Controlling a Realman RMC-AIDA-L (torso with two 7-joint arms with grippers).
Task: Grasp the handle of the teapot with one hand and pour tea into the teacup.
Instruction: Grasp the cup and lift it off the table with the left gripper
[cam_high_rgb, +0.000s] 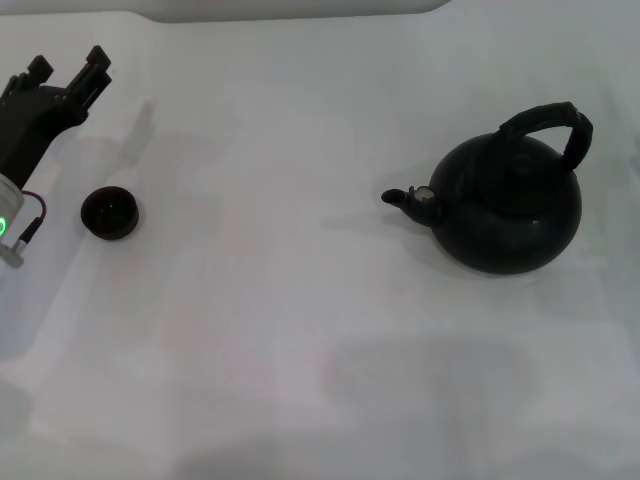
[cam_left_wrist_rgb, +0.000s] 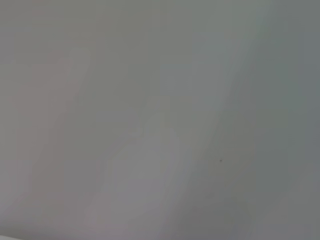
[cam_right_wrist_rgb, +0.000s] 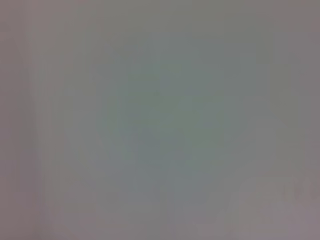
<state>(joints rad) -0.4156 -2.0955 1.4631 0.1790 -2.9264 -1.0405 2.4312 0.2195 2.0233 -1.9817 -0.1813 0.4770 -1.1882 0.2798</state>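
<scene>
Head view is showing the task at its outset: the teapot (cam_high_rgb: 510, 205) is sitting untouched on the white table (cam_high_rgb: 300, 330), its handle (cam_high_rgb: 550, 125) free of any grasp, its spout (cam_high_rgb: 408, 198) pointing toward the left gripper (cam_high_rgb: 75, 75). That pincer, fingers spread open and holding nothing, is hovering at the table's left edge; the teacup (cam_high_rgb: 109, 213) is lying near it, on the robot's side of its fingertips, while the teapot is resting well apart to its right. Grasping, carrying and pouring are all remaining. Both wrist views are showing only blank pale surface; the right gripper is appearing nowhere.
</scene>
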